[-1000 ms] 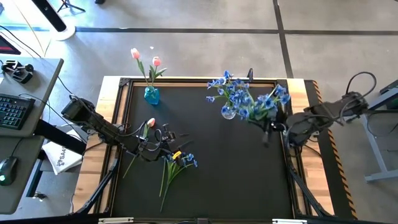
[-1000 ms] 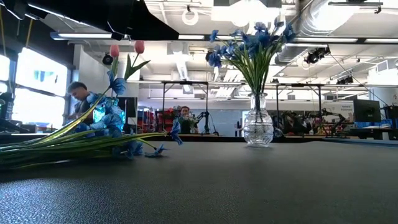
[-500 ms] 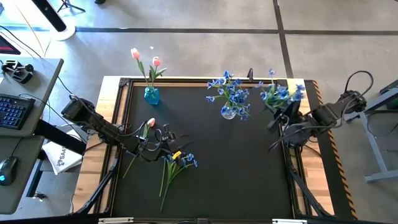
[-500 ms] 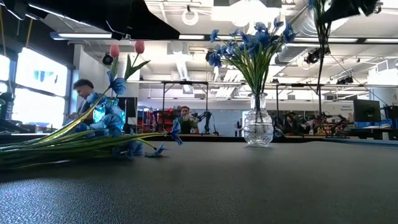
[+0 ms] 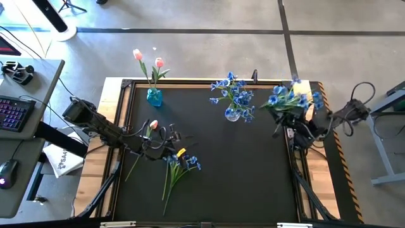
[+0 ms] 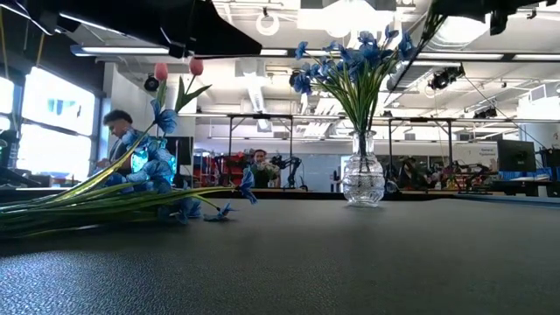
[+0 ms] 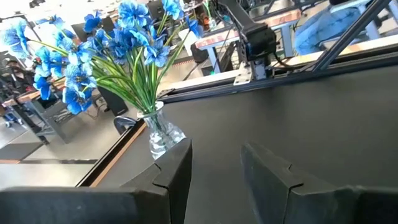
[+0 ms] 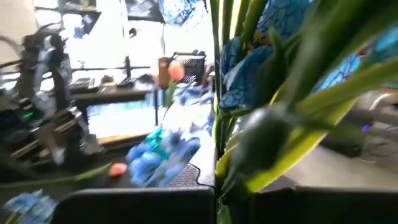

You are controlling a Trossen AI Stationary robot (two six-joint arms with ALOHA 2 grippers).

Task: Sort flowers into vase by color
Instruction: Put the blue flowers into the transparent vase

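Observation:
My right gripper (image 5: 288, 120) is shut on a bunch of blue flowers (image 5: 290, 97), raised above the table's far right corner, right of the clear vase (image 5: 233, 114) that holds more blue bunches. My left gripper (image 5: 172, 138) is open, low over the table's left half. It stands beside a pink tulip (image 5: 152, 125) and a blue bunch (image 5: 180, 162), which lie flat on the mat. A small blue vase (image 5: 154, 96) at the far left holds two upright pink tulips. The left wrist view looks past the open fingers (image 7: 177, 165) toward the clear vase (image 7: 158, 134). My right gripper holds the blue bunch by its green stems (image 8: 249, 155), which pass between the two fingers. The bunch is lifted clear of the table, its blossoms (image 5: 297, 96) toward the far edge. In the low view a stem (image 6: 430, 26) slants at the top of the picture.
The black mat (image 5: 240, 177) is framed by a wooden rim (image 5: 316, 95). Its middle and near right part are bare. A desk with a keyboard (image 5: 12, 114) stands left of the table. People show in the room behind, in the low view.
My right gripper has carried the blue bunch up and away from the clear vase toward the table's far right corner, turning as it went. The stem hung straight down half a second ago and now slants.

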